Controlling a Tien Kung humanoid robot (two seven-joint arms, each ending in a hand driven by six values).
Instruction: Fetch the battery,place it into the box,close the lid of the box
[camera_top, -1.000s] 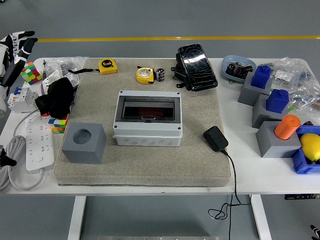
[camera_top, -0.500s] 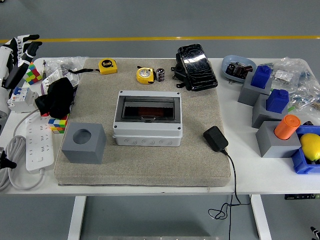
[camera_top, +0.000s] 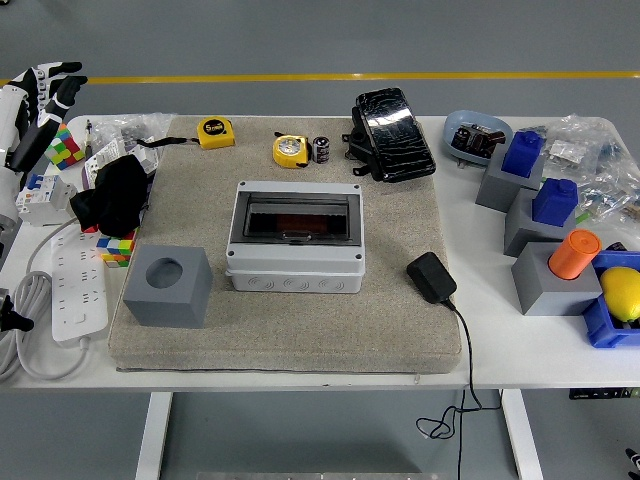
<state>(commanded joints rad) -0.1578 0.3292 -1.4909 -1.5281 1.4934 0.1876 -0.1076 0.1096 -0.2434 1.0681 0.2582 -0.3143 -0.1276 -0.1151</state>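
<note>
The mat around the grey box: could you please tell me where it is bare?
The mat is bare in front of the grey box, between the grey cube and black adapter, and right of the box. Crowded: the far edge, with two tape measures, the battery and a black case.

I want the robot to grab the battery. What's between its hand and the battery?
In the head view, a yellow tape measure lies between the left hand and the battery; another yellow one sits beside the battery.
</note>
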